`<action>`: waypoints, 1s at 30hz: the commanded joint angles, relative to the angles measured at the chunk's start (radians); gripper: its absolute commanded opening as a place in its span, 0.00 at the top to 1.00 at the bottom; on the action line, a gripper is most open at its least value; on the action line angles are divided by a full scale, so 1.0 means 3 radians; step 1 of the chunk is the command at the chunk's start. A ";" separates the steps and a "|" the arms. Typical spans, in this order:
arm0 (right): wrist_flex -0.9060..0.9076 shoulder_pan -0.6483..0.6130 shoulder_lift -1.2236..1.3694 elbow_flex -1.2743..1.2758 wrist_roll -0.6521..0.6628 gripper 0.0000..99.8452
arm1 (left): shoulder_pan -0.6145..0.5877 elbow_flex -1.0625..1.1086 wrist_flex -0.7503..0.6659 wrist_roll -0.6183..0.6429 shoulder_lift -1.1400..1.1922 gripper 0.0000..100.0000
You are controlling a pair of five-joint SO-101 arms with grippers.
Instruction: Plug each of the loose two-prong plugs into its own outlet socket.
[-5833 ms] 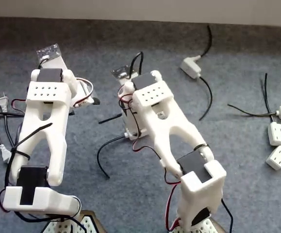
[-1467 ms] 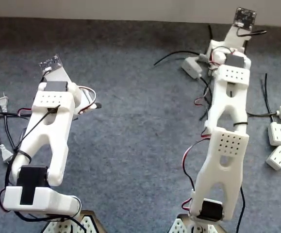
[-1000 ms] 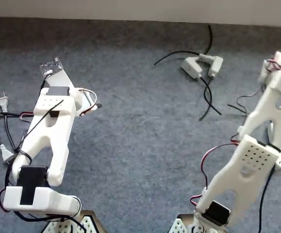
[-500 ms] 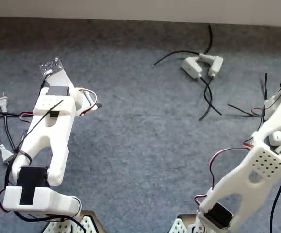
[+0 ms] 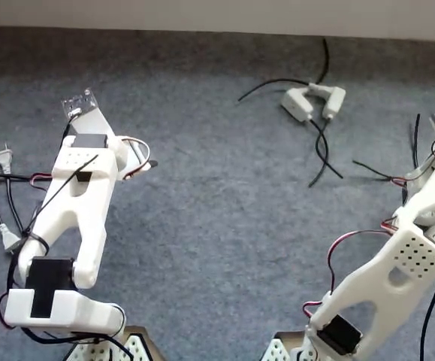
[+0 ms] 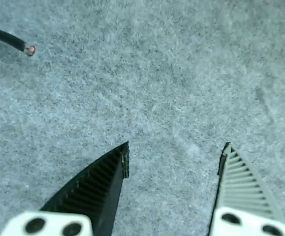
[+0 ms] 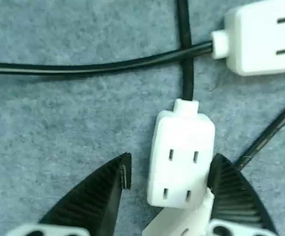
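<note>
The right gripper stands spread, its jaws either side of a white outlet socket on the carpet; the left gripper gapes over bare carpet, well apart from that socket. It looks light, hard and likely slippery, tugged by a stiff cord: pinch its long sides. Its slots are empty; a loose plug lies far from it

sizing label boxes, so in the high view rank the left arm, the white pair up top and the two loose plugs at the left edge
1. left arm, by far largest
2. white pair
3. upper plug and lower plug: they look alike, so I won't rank them
</note>
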 commanded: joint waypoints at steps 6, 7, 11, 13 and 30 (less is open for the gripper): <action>-0.0432 0.0033 -0.0207 -0.0059 0.0036 0.78 | 0.0049 -0.0018 -0.0046 0.0010 -0.0090 0.71; -0.0473 0.0059 -0.0197 -0.0059 0.0036 0.78 | 0.0049 -0.0018 -0.0046 0.0010 -0.0090 0.71; -0.0494 0.0095 0.0008 -0.0090 0.0036 0.78 | 0.0049 -0.0018 -0.0046 0.0010 -0.0090 0.71; -0.0488 0.0095 0.0105 -0.0090 0.0036 0.78 | 0.0049 -0.0018 -0.0046 0.0010 -0.0090 0.71; -0.0110 0.0074 -0.0222 -0.0095 0.0015 0.78 | 0.0049 -0.0023 -0.0046 0.0010 -0.0100 0.71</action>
